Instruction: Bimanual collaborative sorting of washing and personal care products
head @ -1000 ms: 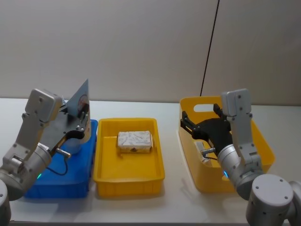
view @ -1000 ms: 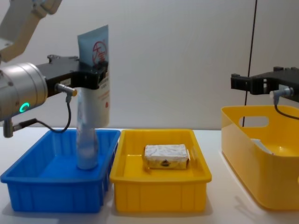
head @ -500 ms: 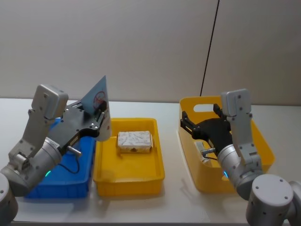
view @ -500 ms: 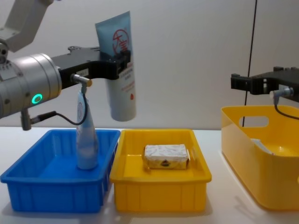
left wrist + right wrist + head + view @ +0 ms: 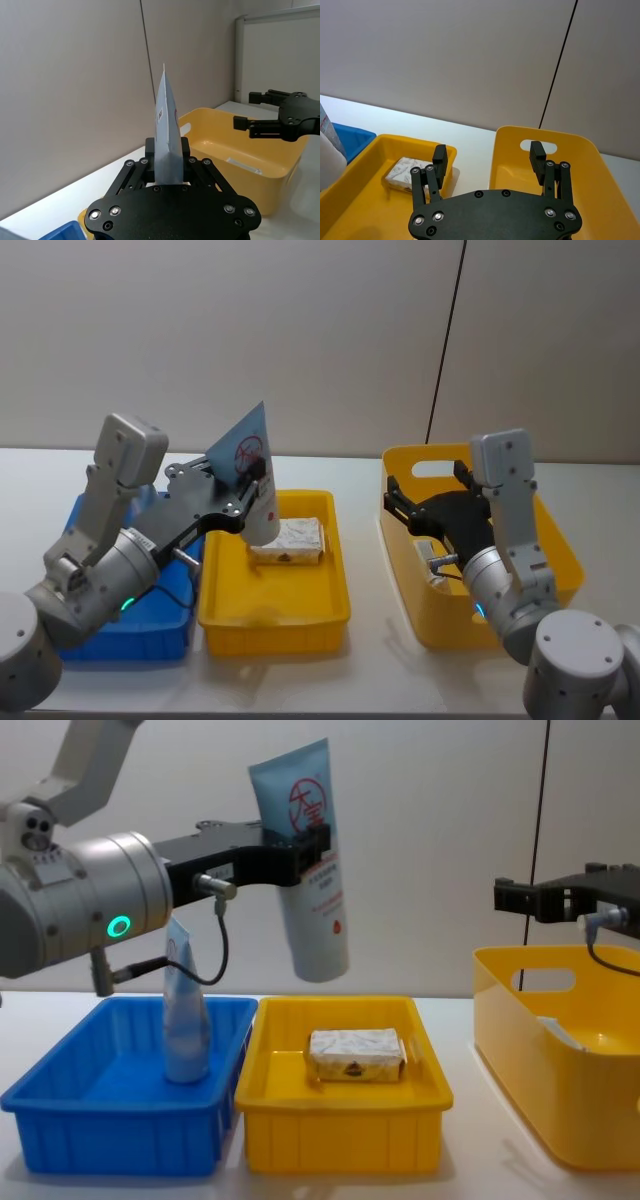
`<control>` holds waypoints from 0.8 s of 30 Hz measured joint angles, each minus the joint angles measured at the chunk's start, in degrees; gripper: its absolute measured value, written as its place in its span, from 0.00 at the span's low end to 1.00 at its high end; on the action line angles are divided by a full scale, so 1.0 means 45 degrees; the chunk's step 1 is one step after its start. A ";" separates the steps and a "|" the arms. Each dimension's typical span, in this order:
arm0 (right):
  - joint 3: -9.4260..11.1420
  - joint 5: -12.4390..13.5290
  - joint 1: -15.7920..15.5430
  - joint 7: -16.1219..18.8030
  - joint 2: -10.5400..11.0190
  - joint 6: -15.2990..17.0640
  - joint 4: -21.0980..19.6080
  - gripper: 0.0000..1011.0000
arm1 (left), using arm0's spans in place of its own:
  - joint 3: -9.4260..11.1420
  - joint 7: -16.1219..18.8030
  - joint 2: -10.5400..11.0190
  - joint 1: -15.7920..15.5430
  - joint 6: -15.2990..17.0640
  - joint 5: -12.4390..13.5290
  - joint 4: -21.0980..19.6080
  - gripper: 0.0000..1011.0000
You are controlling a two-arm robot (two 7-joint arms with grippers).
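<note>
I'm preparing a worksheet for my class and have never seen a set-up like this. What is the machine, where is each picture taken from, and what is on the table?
The machine is a two-armed robot sorting toiletries. One picture looks down from its head, one looks across the table from its chest, and one comes from each wrist. On the table stand a blue tray with a pale blue tube upright in it, a yellow tray holding a wrapped bar, and a yellow basket. The left tool grips a tall light-blue tube in the air above the yellow tray. The right tool hangs open and empty over the basket.
</note>
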 joint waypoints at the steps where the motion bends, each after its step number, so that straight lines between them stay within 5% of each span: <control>1: 0.0000 0.0000 0.0000 0.0001 0.0000 0.0000 0.0000 0.99 | 0.0033 -0.0079 -0.0026 -0.0050 0.0008 -0.0065 0.0058 0.23; 15: 0.0023 0.0136 -0.0064 0.0510 0.0121 0.0102 -0.0123 0.99 | 0.0225 -0.0510 -0.0179 -0.0319 0.0070 -0.0410 0.0355 0.23; 24: -0.0099 0.0553 -0.0110 0.1692 0.0568 0.0389 -0.0364 0.99 | 0.0271 -0.0610 -0.0218 -0.0390 0.0083 -0.0497 0.0428 0.23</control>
